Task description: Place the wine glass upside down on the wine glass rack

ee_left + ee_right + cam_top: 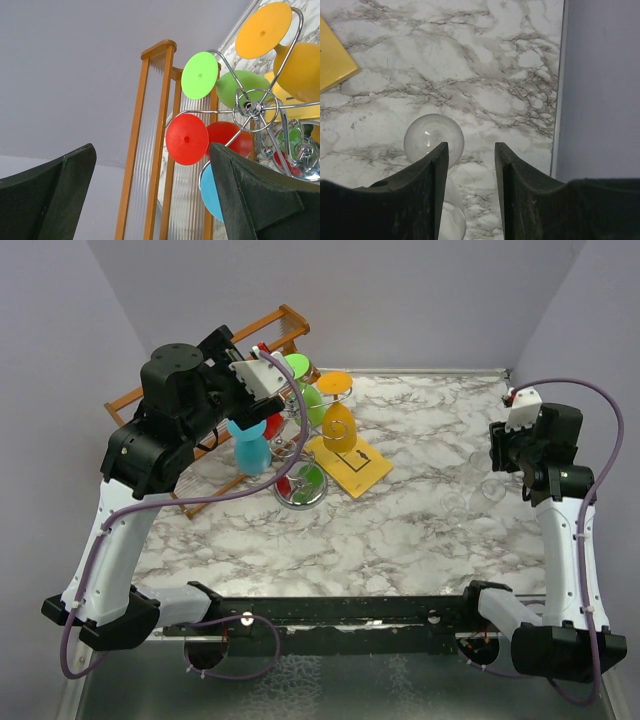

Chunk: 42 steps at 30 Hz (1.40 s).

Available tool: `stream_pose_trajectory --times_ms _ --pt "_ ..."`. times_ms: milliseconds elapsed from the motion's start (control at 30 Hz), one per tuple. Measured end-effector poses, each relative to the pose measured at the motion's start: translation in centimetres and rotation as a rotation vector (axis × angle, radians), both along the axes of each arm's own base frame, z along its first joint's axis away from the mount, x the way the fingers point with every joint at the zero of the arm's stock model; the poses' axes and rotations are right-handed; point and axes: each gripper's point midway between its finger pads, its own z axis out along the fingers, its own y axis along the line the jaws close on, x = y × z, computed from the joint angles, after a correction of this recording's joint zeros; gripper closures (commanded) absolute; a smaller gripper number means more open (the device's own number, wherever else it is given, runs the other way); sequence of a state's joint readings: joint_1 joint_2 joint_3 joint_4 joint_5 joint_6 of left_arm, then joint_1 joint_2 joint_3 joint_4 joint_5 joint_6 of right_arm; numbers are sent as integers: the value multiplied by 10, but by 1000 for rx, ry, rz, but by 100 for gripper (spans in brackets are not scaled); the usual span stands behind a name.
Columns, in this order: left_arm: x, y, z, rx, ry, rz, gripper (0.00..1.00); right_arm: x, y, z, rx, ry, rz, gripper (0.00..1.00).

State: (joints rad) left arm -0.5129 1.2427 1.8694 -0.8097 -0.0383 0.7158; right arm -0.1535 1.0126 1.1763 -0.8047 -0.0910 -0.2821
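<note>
A clear wine glass [478,495] stands upside down on the marble table at the right. In the right wrist view its round foot [432,135] and bowl show behind my left finger [427,195]. My right gripper [471,155] is closing and empty above the table beside the glass; from above it shows by the right wall [503,462]. The silver wire wine glass rack [300,485] stands left of centre with red, green, orange and blue glasses hanging upside down. My left gripper [268,378] is raised beside the rack top, open and empty [152,150], facing the rack hub [252,106].
A brown wooden slatted rack [155,125] stands behind the wire rack at the back left [200,370]. A yellow card [352,465] lies right of the rack base. The table's right edge and wall [559,100] are close to my right gripper.
</note>
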Motion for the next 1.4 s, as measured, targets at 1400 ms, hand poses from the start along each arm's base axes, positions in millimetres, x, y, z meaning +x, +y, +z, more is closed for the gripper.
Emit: stream_pose_trajectory --times_ms 1400 --pt "16 -7 6 -146 7 61 1 67 62 28 234 -17 358 99"
